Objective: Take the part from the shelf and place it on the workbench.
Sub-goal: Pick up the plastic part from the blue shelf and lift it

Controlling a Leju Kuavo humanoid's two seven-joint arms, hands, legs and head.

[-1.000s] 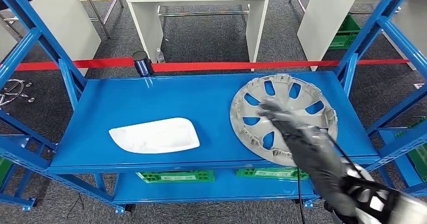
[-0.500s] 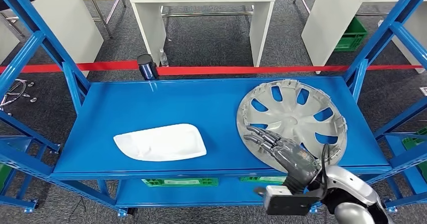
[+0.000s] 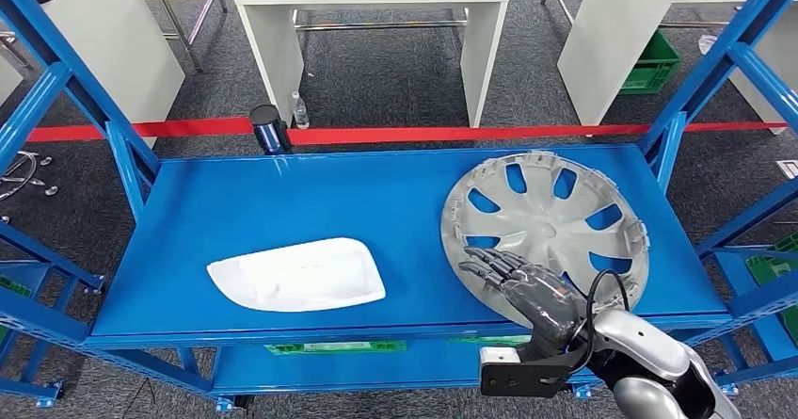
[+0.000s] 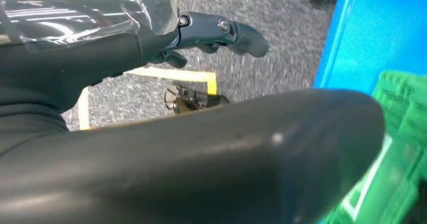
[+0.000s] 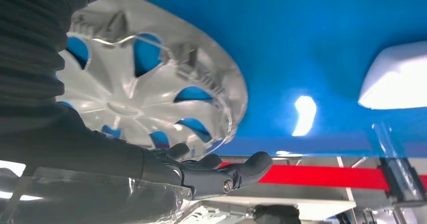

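Reaching over the shelf, the right hand is spreading its fingers above the hubcap's near rim, gripping nothing. That part is lying flat on the shelf's right side, so pickup and transfer to the table appear undone.

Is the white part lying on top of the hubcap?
No, the white part lies flat on the blue shelf, apart from the hubcap, with bare shelf between them.

head view high above shelf, wrist views close
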